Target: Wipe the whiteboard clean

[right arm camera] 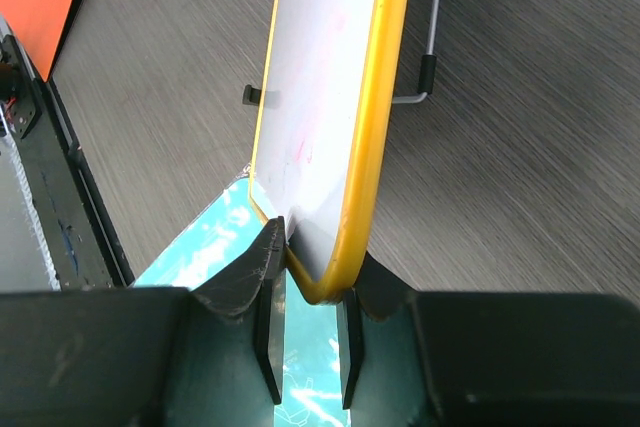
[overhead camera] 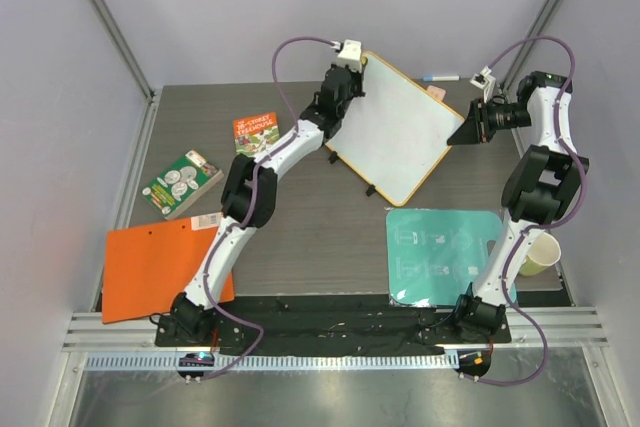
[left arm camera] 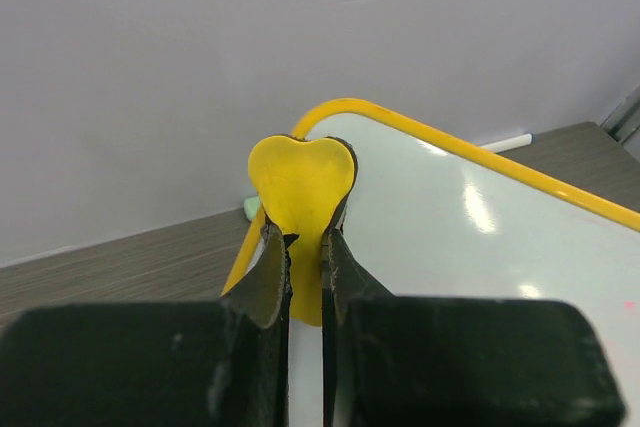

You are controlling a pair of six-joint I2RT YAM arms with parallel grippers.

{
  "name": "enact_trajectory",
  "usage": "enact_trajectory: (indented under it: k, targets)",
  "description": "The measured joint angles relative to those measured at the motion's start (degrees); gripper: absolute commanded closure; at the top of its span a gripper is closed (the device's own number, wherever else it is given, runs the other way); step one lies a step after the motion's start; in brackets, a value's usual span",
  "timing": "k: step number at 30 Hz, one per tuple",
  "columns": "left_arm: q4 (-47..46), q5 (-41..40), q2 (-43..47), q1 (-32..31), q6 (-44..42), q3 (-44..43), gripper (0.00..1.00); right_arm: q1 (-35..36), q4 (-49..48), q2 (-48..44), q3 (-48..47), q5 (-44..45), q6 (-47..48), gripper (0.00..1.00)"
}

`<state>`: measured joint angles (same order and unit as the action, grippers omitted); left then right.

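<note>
The whiteboard [overhead camera: 395, 127] has a thin orange-yellow rim and stands tilted at the back of the table. My left gripper [overhead camera: 352, 67] is at its far left corner, shut on a flat yellow heart-shaped piece [left arm camera: 300, 182] that rests against the board's face [left arm camera: 450, 237]. My right gripper [overhead camera: 465, 129] is shut on the board's right corner, with the rim [right arm camera: 375, 127] pinched between its jaws [right arm camera: 310, 277]. Faint pink marks [right arm camera: 300, 152] show on the white surface. A black-tipped wire stand foot [right arm camera: 425, 72] shows behind the board.
A teal mat [overhead camera: 445, 252] lies under the right arm. An orange folder [overhead camera: 160, 267] lies at the near left, with two books [overhead camera: 180, 184] [overhead camera: 257, 132] behind it. A marker [overhead camera: 438, 78] lies behind the board. A paper cup [overhead camera: 537, 255] stands at the right edge.
</note>
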<state>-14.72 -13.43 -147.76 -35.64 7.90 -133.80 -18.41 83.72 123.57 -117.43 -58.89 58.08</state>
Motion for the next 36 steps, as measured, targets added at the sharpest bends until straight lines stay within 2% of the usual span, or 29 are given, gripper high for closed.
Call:
enact_trajectory:
  k: [9,21,30,36]
  targets:
    - [-4.85,-0.04,0.55,-1.62,-1.60,4.04,1.00,-0.07,0.55,0.00,0.00,0.00,-0.22,0.99]
    - [-4.76,5.46,4.35,-11.47,-3.48,6.64,1.00,-0.07,0.37,0.00,0.00,0.31,0.22,0.99]
    - [-6.23,7.50,8.50,-15.17,-3.54,15.21,1.00,-0.07,0.26,0.00,0.00,0.52,0.20,0.99]
    - [-6.99,7.54,9.35,-18.34,-3.19,17.42,1.00,-0.07,0.09,0.00,0.00,0.61,0.20,0.99]
